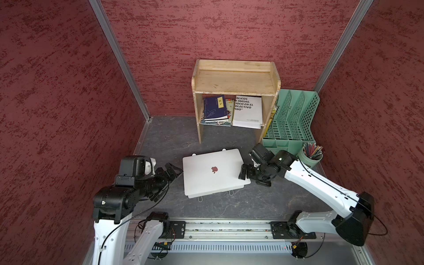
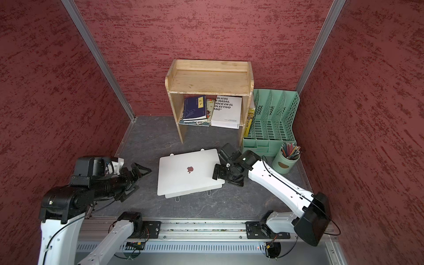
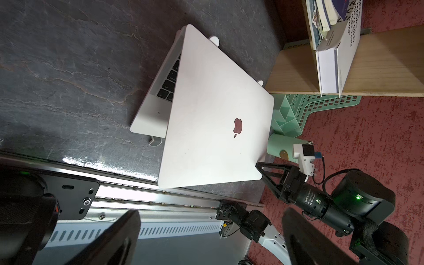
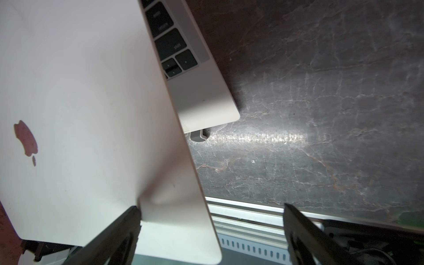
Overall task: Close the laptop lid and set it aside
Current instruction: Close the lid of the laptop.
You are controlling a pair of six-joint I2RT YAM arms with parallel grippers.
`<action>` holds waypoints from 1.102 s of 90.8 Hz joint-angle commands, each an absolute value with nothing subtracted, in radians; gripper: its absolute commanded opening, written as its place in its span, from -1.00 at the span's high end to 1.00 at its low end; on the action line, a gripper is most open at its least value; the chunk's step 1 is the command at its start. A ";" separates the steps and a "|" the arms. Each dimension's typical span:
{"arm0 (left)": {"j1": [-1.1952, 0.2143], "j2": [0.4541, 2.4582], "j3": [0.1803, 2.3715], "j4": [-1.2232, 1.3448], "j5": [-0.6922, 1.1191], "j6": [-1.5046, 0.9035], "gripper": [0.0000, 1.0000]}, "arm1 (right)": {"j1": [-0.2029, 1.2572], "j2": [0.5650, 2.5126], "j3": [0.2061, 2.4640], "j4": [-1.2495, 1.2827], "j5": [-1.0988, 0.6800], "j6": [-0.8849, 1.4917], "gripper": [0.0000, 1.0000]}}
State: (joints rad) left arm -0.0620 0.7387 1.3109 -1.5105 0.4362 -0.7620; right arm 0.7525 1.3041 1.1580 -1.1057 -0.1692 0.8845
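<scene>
Laptop lid: not shut yet, between both grippers.
Right gripper: open wide, touching it, nearest.
Left gripper: open wide, just beside.

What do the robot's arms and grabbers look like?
Both arms, the left arm and right arm, have smooth white shells with chunky black joints and a thin black cable running along each. The left gripper and right gripper are black, with hollow triangle-shaped fingers.

The laptop lid looks matt metal, the tabletop veined stone, the shelf bare wood.
</scene>
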 commanded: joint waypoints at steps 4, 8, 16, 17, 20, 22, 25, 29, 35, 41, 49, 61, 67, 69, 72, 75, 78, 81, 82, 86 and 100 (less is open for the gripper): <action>-0.064 0.732 1.319 -1.498 0.428 -0.751 -0.99 | 0.765 1.319 1.111 -1.108 -0.130 0.857 -0.97; -0.064 0.730 1.314 -1.496 0.429 -0.753 -0.99 | 0.766 1.329 1.105 -1.097 -0.129 0.854 -0.97; -0.064 0.725 1.304 -1.491 0.432 -0.756 -0.99 | 0.768 1.349 1.090 -1.072 -0.125 0.849 -0.97; -0.064 0.725 1.302 -1.490 0.432 -0.757 -0.99 | 0.768 1.351 1.088 -1.068 -0.124 0.850 -0.97; -0.064 0.723 1.298 -1.487 0.434 -0.760 -0.99 | 0.770 1.358 1.083 -1.057 -0.120 0.848 -0.97; -0.064 0.722 1.295 -1.485 0.436 -0.761 -0.99 | 0.771 1.365 1.079 -1.050 -0.118 0.848 -0.97; -0.064 0.720 1.289 -1.481 0.438 -0.763 -1.00 | 0.774 1.372 1.072 -1.039 -0.113 0.848 -0.97; -0.064 0.717 1.281 -1.475 0.441 -0.768 -0.99 | 0.775 1.383 1.065 -1.021 -0.105 0.846 -0.97; -0.064 0.713 1.269 -1.464 0.442 -0.771 -0.99 | 0.777 1.403 1.050 -0.995 -0.097 0.844 -0.97; -0.064 0.710 1.258 -1.455 0.446 -0.775 -0.99 | 0.778 1.424 1.035 -0.965 -0.091 0.844 -0.97; -0.064 0.703 1.245 -1.439 0.447 -0.782 -0.99 | 0.779 1.438 1.013 -0.920 -0.085 0.844 -0.97; -0.065 0.695 1.223 -1.423 0.453 -0.790 -0.99 | 0.779 1.451 0.991 -0.861 -0.075 0.838 -0.97; -0.065 0.691 1.214 -1.416 0.458 -0.794 -0.99 | 0.781 1.492 0.986 -0.846 -0.070 0.833 -0.97; -0.064 0.691 1.211 -1.416 0.458 -0.794 -0.99 | 0.780 1.497 0.984 -0.844 -0.069 0.831 -0.97; -0.064 0.690 1.207 -1.414 0.457 -0.794 -0.99 | 0.781 1.506 0.981 -0.837 -0.067 0.830 -0.97; -0.065 0.689 1.202 -1.410 0.457 -0.794 -0.99 | 0.781 1.513 0.977 -0.831 -0.064 0.829 -0.97; -0.064 0.689 1.197 -1.408 0.458 -0.794 -0.99 | 0.780 1.517 0.976 -0.826 -0.059 0.828 -0.97; -0.065 0.687 1.191 -1.406 0.459 -0.793 -0.99 | 0.781 1.525 0.976 -0.823 -0.055 0.827 -0.97; -0.065 0.687 1.190 -1.405 0.460 -0.794 -0.99 | 0.781 1.528 0.976 -0.821 -0.055 0.827 -0.97; -0.065 0.687 1.183 -1.400 0.464 -0.796 -0.99 | 0.780 1.537 0.975 -0.816 -0.052 0.827 -0.97; -0.065 0.691 1.174 -1.390 0.465 -0.796 -0.99 | 0.781 1.571 0.992 -0.806 -0.054 0.828 -0.97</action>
State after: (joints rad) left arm -0.0620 0.6979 1.1790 -1.4239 0.4522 -0.7967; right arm 0.7712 1.5524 0.9848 -0.8341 -0.0879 0.8349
